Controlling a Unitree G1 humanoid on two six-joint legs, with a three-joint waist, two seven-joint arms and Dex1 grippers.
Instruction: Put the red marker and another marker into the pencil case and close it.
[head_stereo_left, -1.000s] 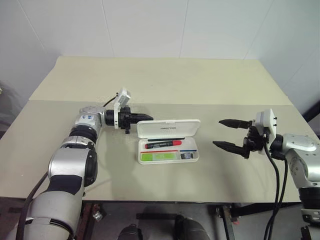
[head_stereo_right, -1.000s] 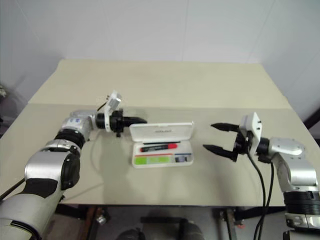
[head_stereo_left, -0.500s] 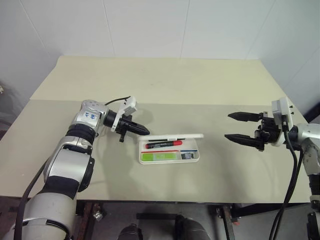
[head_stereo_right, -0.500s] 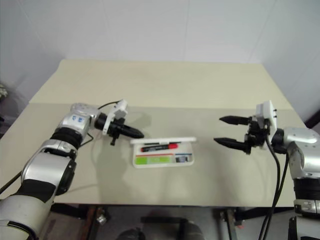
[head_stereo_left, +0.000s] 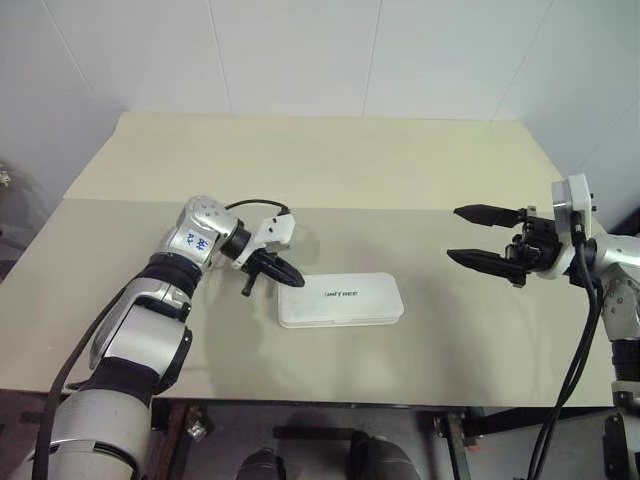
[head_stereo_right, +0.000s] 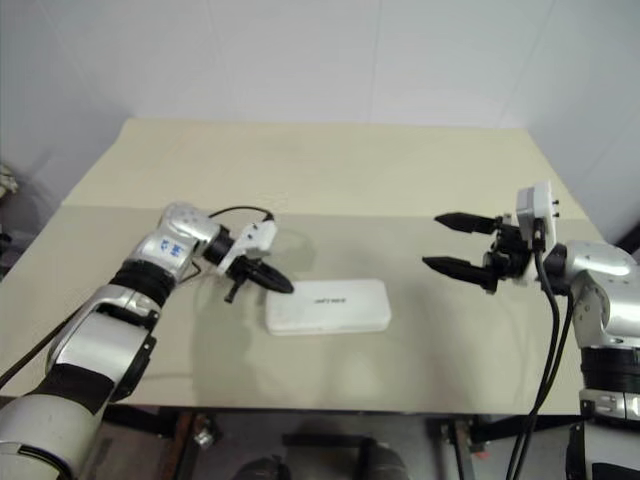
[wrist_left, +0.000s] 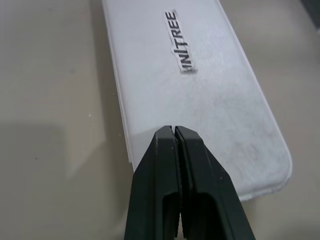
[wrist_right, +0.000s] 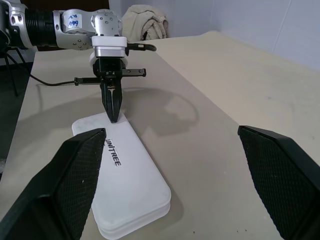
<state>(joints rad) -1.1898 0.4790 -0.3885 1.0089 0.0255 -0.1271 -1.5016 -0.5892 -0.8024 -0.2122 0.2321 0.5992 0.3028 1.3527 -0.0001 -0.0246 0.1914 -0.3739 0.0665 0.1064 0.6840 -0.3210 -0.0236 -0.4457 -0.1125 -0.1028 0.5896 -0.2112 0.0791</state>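
On table centre, pencil case (head_stereo_left: 341, 300) lies lid-down — markers hidden, closing apparently done; left gripper (head_stereo_left: 287, 272) pressed together at its corner, right gripper (head_stereo_left: 478, 235) spread, apart.

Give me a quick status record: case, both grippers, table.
case: pencil case lies flat near the table's centre, lid down, logo facing up
left gripper: left gripper shut, tips at the lid's left end; contact unclear
right gripper: right gripper open, holding nothing, off to the case's right
table: table, beige
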